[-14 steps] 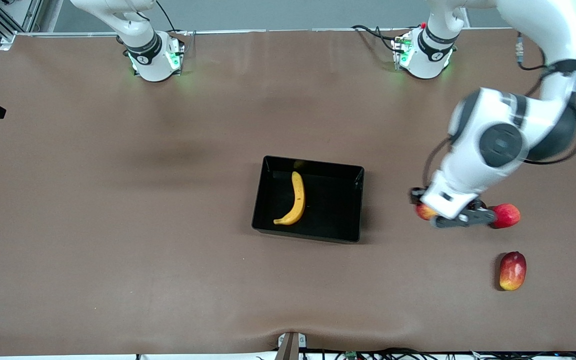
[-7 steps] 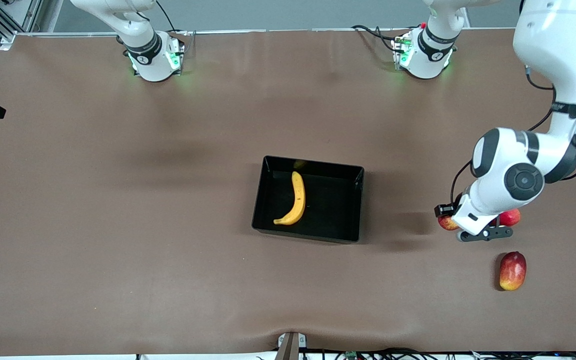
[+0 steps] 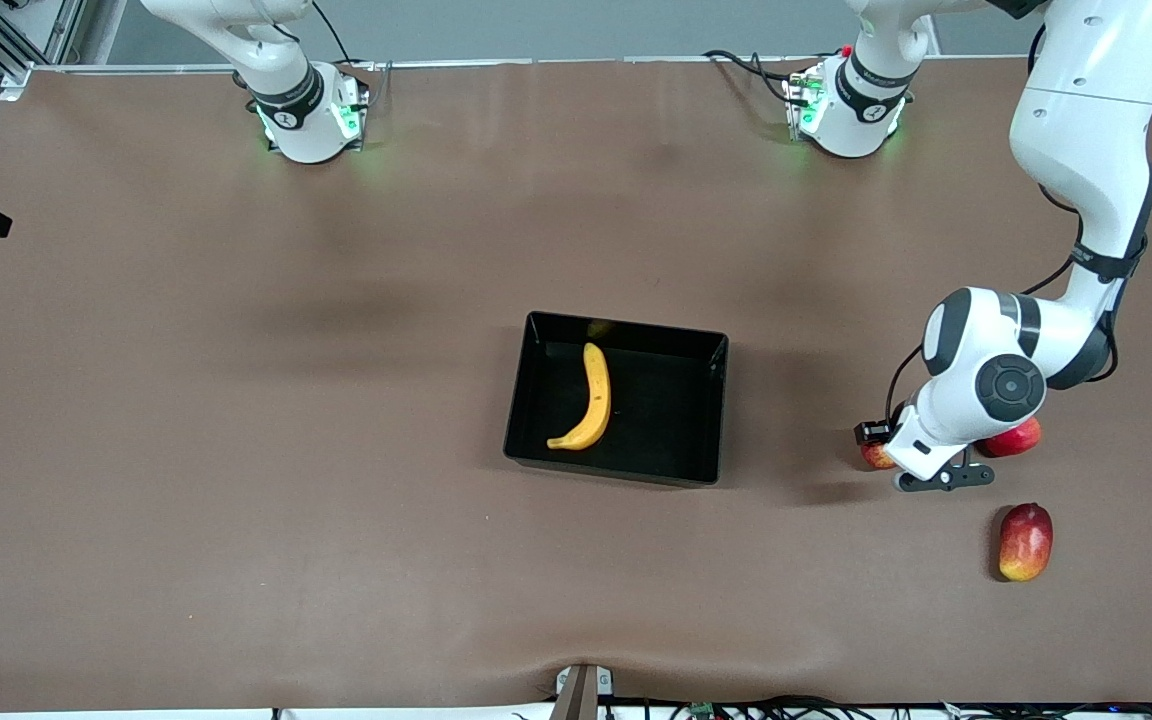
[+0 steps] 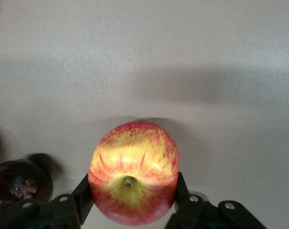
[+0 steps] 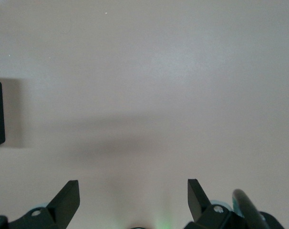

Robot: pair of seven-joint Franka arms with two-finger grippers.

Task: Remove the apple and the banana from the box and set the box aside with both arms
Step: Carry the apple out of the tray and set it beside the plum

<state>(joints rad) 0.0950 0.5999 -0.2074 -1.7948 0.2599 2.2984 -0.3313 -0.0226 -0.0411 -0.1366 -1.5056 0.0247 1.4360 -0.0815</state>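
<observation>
Two fruits of the task sit apart in the front view: the banana [image 3: 590,398] lies in the box [image 3: 711,420], along the wall toward the right arm's end, while the apple [image 3: 875,455] is out, held low over bare table [image 3: 236,500] well clear of the box toward the left arm's end. The left gripper [image 3: 911,465] carries it there, I judge, to set it down where it will not block the box's path. Just beside the gripper sits a pinkish-red round fruit [image 3: 1016,437]; a mango [image 3: 1025,541] lies nearer the camera than that. Open table surrounds the box on every side. The right arm waits, only its base, lower link and gripper tip in view.

Left wrist view: both fingers [image 4: 85,193] clamp the apple [image 4: 133,171] at its sides, stem dimple facing the camera, its shadow close under it on the table [image 4: 144,57].

Right wrist view: the right gripper [image 5: 133,195] has its fingers [image 5: 68,198] spread wide with nothing between them, over bare table [image 5: 159,71].
</observation>
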